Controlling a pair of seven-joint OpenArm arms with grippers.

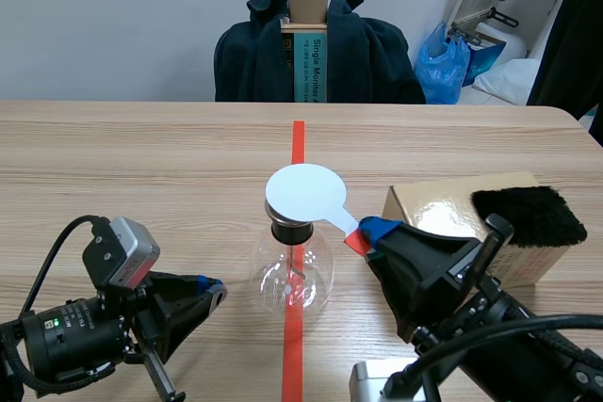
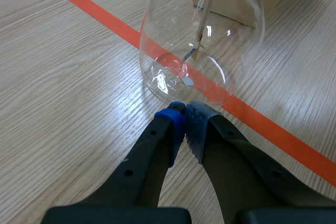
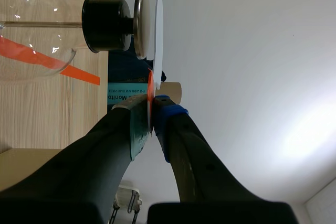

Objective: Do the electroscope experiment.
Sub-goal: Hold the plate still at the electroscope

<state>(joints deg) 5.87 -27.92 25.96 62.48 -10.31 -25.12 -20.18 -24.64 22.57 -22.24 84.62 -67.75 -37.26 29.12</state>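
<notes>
Scene view: the glass electroscope flask (image 1: 291, 275) stands on the wooden tabletop (image 1: 141, 167), on the orange-red tape line. A black stopper (image 1: 291, 231) sits in its neck. A white disc (image 1: 303, 192) is held over its top. The right end effector (image 1: 372, 233) pinches the disc's short handle. Just beside that arm is a cardboard box (image 1: 443, 209) with a black fur pad (image 1: 528, 216) on top. The left end effector (image 1: 212, 291) rests low near the flask, apart from it, with its fingers pressed together. Across the tabletop, a dark jacket (image 1: 377, 54) hangs over a chair, and a teal label (image 1: 311, 68) there starts with "Single Monit"; the rest is unreadable. A blue bag (image 1: 443, 68) sits beyond it.

Left wrist view: the two fingers meet on nothing. The flask's round base is just ahead of the tips, over the tape line. A thin rod (image 2: 205, 9) runs down inside the flask to small foil leaves (image 2: 191, 53). The cardboard box shows behind the glass.

Right wrist view: the pads clamp the disc's orange-red handle end. The white disc is held just clear of the metal plate (image 3: 140, 22) above the black stopper. "Monito" can be read on the teal label behind.
</notes>
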